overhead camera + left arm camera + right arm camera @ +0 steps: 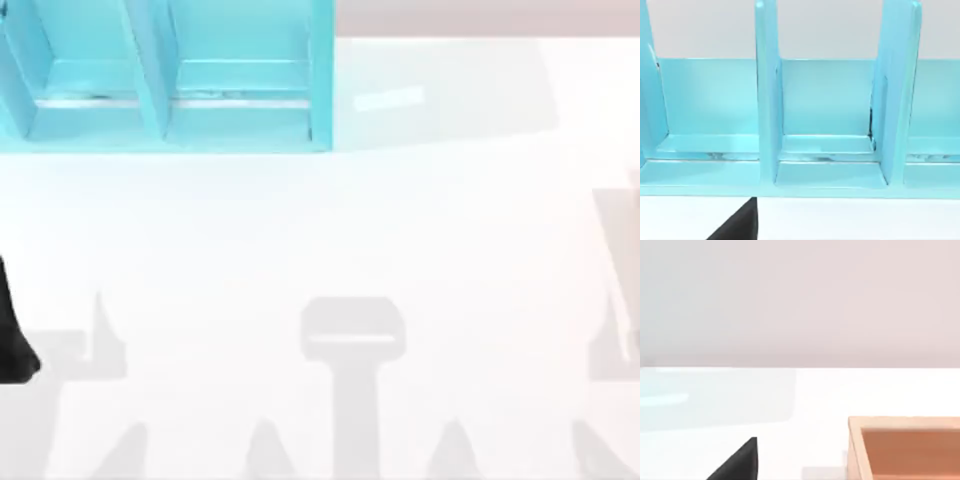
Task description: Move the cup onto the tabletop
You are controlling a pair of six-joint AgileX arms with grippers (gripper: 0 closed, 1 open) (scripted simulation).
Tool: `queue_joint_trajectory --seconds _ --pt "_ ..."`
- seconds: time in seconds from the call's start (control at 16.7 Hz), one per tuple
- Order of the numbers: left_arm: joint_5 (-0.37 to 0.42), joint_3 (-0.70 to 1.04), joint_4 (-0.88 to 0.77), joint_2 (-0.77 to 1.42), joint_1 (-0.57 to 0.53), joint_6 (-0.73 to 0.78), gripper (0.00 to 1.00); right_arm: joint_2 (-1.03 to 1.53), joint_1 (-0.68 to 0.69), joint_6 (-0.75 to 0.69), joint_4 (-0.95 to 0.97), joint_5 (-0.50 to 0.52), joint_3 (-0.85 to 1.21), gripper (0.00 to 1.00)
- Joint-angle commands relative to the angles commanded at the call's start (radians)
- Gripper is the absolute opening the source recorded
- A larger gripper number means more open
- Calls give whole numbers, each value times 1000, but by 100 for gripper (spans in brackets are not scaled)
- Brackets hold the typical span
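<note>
Facing the shelf, cup unseen

Resting at the tabletop's left edge, the left arm looked toward the turquoise shelf. Its finger spacing couldn't be told. I couldn't locate the cup. A wooden box sat near the right arm.

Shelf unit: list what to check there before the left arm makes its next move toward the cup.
1. Shelf unit stands at the tabletop's far left: ok.
2. Left gripper faces the shelf's open compartments, short of its front edge: ok.
3. Cup's position, as a grasp target: cannot tell.
4. Tabletop has bare space in front of the shelf for setting the cup down: ok.
5. Right gripper is out of the way, looking over the tabletop near a wooden box: ok.
</note>
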Motion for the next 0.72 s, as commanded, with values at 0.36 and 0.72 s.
queue_joint_trajectory --seconds 0.36,0.72 --pt "0 0 0 0 0 0 100 107 -48 -48 -102 0 105 100" --pt "0 0 0 0 0 0 100 576 -214 -211 -463 -1 496 100"
